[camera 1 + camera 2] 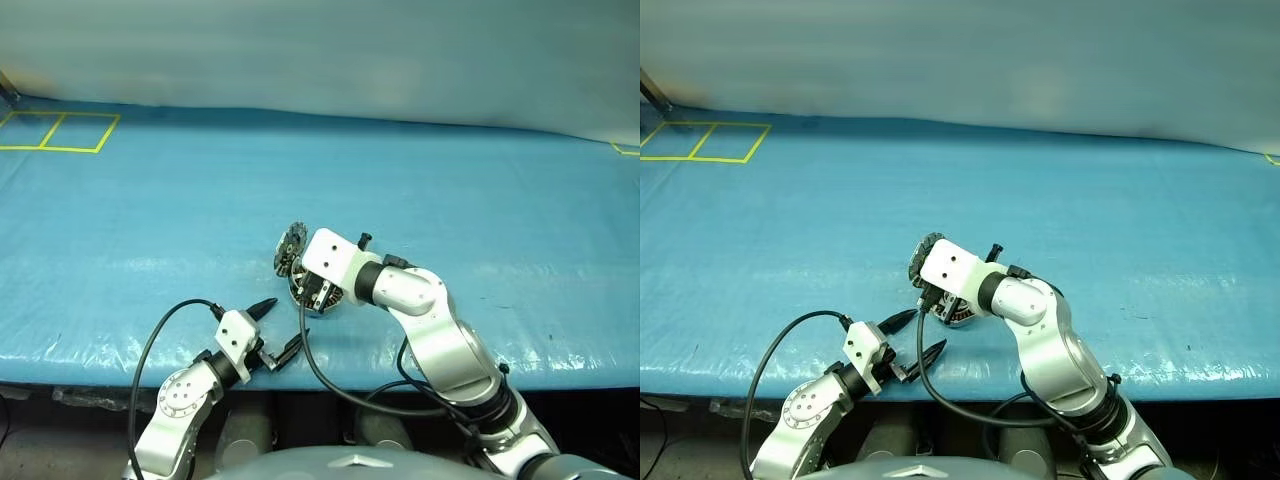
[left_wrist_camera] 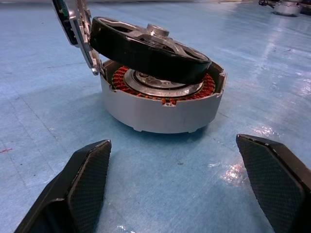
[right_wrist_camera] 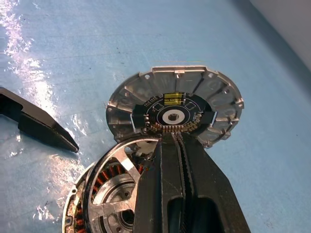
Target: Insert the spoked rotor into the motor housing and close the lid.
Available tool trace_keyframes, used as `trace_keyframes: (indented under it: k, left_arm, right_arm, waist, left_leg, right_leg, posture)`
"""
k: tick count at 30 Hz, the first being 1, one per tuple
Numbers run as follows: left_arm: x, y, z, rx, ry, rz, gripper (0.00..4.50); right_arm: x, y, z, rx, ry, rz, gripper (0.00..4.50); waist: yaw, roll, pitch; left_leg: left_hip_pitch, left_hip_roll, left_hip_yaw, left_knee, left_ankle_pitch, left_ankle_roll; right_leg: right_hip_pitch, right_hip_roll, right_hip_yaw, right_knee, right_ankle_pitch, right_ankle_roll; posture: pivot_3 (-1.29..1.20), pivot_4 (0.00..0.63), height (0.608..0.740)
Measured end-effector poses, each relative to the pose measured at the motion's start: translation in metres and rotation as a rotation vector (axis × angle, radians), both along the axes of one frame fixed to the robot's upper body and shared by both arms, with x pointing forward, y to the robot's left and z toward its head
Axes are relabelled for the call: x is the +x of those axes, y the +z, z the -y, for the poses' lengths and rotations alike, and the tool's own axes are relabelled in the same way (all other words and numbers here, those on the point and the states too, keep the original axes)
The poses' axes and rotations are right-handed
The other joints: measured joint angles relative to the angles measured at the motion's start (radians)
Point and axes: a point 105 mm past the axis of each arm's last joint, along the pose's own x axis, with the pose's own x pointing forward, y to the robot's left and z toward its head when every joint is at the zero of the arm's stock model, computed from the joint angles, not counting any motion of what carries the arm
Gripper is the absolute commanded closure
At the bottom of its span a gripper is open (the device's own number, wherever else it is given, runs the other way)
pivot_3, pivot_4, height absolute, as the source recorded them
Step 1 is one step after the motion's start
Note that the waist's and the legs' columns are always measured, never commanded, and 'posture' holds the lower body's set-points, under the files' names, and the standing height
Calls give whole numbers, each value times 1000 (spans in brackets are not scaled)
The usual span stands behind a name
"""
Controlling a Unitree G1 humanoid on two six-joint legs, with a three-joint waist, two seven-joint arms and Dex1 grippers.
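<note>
Spoked rotor (image 2: 149, 49) sits tilted on motor housing (image 2: 163, 108), not seated yet. Lid (image 3: 175, 108) stands open at housing's 10 o'clock. Right gripper (image 3: 178, 145) pinched shut, empty, over rotor; left gripper (image 2: 184, 187) spread wide, idle. Seating and lid-closing left, I reckon.

A robot test bench or lab workspace rather than a home; the wide surface (image 1: 480, 190) is covered with a wrinkled, glossy blue sheet, with yellow tape squares (image 1: 58, 131) marked at its far left corner and a plain pale wall (image 1: 320, 50) behind; one item on it is a disassembled motor housing (image 2: 160, 109), copper windings exposed.
</note>
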Motion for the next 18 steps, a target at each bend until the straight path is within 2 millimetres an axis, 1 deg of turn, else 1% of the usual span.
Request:
trace_keyframes:
  k: [5,10,18]
  left_arm:
    - [0,0,0,-3,7,-1,0]
    - [0,0,0,-4,10,0,0]
    - [0,0,0,-6,12,-1,0]
  right_arm:
    - [-2,-14,-5,-45,22,-51,4468]
    - [-1,-25,-2,-80,11,-83,4468]
    - [3,-25,4,-102,-22,-89,4468]
  waist:
    - [-1,0,0]
    - [-1,0,0]
    - [-1,0,0]
  left_leg:
    - [0,0,0,0,0,0]
    - [0,0,0,0,0,0]
    - [0,0,0,0,0,0]
  right_leg:
    - [0,0,0,0,0,0]
    - [0,0,0,0,0,0]
    - [0,0,0,0,0,0]
  posture:
    - [0,150,740]
    - [0,150,740]
    - [0,150,740]
